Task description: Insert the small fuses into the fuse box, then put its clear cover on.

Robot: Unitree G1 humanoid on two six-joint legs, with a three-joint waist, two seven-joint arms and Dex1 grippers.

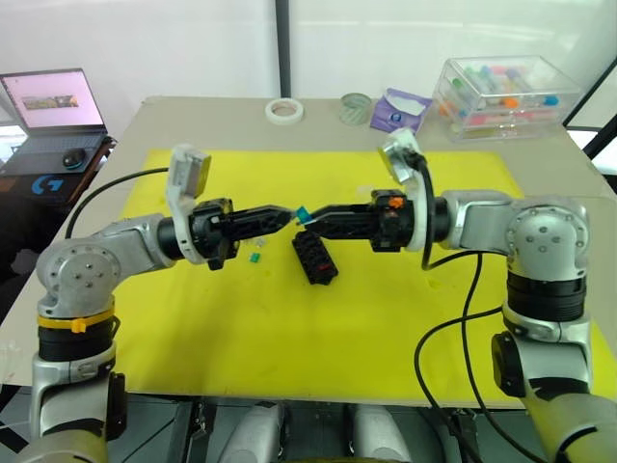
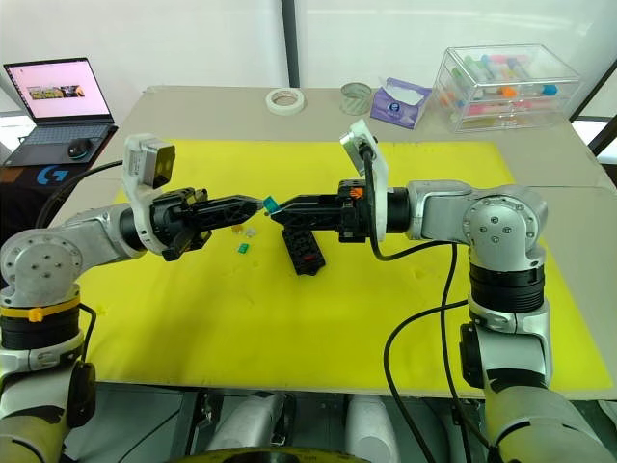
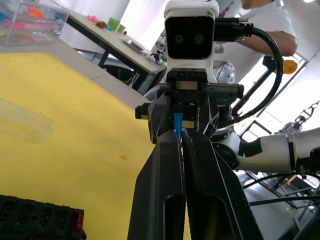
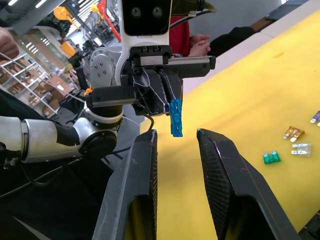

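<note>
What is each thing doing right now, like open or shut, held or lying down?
Left hand: shut on the blue fuse.
Right hand: open, facing the left hand.
Blue fuse: held in the air above the mat.
Fuse box: lying on the yellow mat, uncovered.
Green fuse: loose on the mat.
Clear cover: lying on the mat, off the box.
Laptop: open, screen on.

left pincer pinching teal fuse, fuse box below
</note>
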